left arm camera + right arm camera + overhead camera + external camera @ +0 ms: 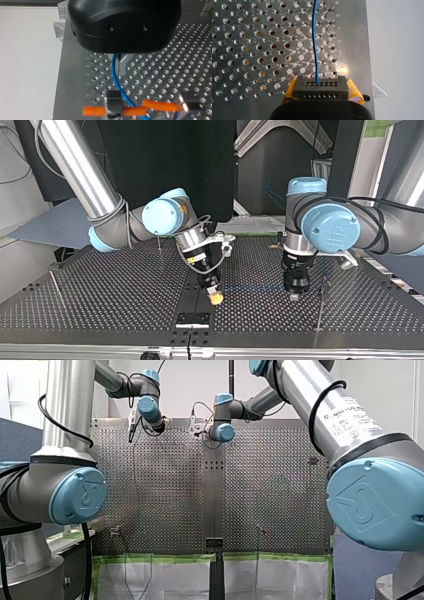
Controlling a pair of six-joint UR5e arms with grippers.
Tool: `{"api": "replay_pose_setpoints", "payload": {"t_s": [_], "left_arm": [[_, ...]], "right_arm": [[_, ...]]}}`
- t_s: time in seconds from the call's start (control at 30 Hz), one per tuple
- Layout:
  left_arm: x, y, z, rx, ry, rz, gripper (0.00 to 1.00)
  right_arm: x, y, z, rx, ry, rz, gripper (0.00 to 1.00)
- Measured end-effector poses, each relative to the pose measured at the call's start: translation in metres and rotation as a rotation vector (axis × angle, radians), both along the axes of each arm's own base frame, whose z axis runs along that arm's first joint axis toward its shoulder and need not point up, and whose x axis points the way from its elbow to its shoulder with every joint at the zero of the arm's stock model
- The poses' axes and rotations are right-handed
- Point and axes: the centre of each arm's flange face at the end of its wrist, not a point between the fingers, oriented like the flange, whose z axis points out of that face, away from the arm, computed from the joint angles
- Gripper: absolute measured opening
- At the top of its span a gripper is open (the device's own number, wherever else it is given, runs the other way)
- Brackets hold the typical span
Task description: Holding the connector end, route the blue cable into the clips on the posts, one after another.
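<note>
Near the middle of the perforated metal table (pixel 100 290), the right gripper (pixel 215 297) clamps its yellow pads (pixel 354 92) on the black connector block (pixel 320 88). From it the thin blue cable (pixel 252 287) runs level to the black left gripper (pixel 295 295), whose metal fingers (pixel 122 65) pinch narrowly on it, just above the surface.

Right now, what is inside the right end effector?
A black connector with two rows of holes, clamped between yellow pads; the blue cable leaves one hole. Its rear is hidden under the right end effector.
</note>
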Motion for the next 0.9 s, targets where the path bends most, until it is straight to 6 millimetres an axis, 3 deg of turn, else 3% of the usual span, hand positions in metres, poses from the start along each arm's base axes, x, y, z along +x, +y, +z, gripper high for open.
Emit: {"api": "replay_pose_setpoints", "payload": {"t_s": [0.63, 0.9], "left_arm": [[-0.003, -0.006, -0.003, -0.027, 0.018, -0.017, 0.00], [-0.003, -0.017, -0.020, -0.028, 0.075, -0.028, 0.00]], "right_arm": [[-0.003, 0.000, -0.004, 0.017, 0.022, -0.002, 0.00], [-0.005, 0.001, -0.008, 0.035, 0.045, -0.005, 0.00]]}}
